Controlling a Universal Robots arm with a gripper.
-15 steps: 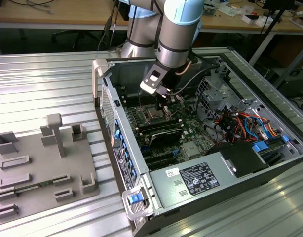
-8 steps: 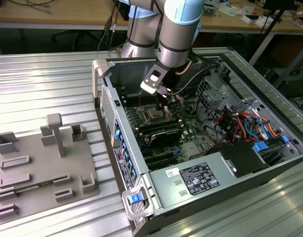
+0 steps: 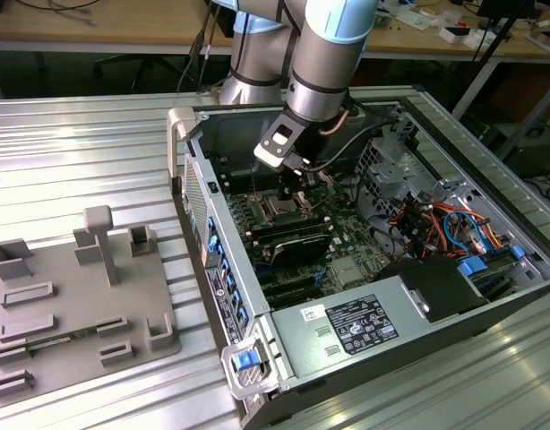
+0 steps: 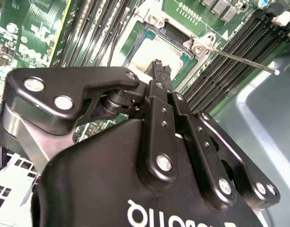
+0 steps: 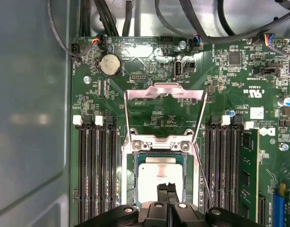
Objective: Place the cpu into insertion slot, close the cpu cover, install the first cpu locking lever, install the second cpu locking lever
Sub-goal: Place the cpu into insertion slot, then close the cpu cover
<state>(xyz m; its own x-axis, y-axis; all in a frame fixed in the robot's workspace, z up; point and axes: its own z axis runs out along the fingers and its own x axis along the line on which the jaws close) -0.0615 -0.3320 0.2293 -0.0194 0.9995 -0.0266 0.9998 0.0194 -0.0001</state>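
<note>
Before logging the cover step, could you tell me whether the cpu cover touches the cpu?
Apart: in the first wrist view the cpu cover stands swung open, leaving the cpu bare.

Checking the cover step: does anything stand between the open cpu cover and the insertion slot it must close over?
Yes: the shut gripper sits right above the cpu lying in the insertion slot, in the path of the raised cpu cover. Nothing else visible does.
</note>
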